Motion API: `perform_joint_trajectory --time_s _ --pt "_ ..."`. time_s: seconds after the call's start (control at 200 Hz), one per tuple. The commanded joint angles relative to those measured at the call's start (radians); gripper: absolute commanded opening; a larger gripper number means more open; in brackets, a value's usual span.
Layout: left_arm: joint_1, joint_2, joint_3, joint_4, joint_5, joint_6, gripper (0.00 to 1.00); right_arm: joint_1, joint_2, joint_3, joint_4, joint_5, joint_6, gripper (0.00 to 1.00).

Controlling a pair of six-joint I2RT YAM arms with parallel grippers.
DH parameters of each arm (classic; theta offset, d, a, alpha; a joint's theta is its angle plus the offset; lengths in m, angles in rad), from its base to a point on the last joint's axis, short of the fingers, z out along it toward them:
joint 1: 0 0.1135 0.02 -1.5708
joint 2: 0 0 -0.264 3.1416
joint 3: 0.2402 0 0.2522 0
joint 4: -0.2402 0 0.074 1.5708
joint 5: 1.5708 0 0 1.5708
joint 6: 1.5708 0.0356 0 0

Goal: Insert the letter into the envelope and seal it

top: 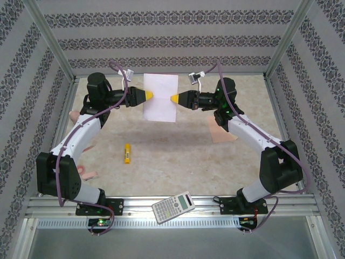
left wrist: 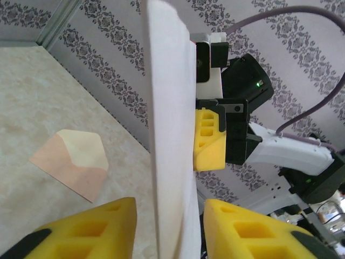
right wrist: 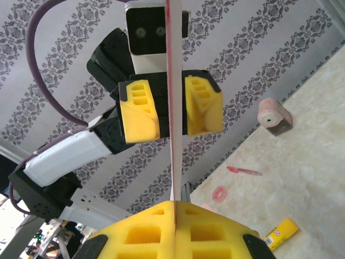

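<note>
Paper in mid-air: the letter [top: 160, 97] stands on edge above the worktop [top: 178, 156], one side pinched tight in the right jaws. The left jaws straddle the opposite side, parted (a gap either side). The envelope [left wrist: 73, 162] lies flat, flap open, by the right arm.

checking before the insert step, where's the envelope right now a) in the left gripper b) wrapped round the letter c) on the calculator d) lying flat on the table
d: the envelope lies flat on the table, apart from the letter, which is up in the air.
</note>
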Motion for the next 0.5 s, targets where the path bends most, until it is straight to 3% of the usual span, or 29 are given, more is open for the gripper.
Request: perform_joint_trajectory --time_s 0.0,0.305,0.495 --pt "0.009 -0.017 0.030 0.007 0.047 0.008 0.45 -0.009 0.001 0.032 0.008 -0.067 -0.003 0.00" --pt "0.066 -0.021 0.069 0.003 0.086 0.003 0.47 -0.002 -0.010 0.034 -0.045 -0.123 -0.021 0.00" --pt "0.077 -0.018 0.080 0.014 0.105 -0.013 0.42 0.006 -0.011 0.032 -0.055 -0.130 -0.029 0.00"
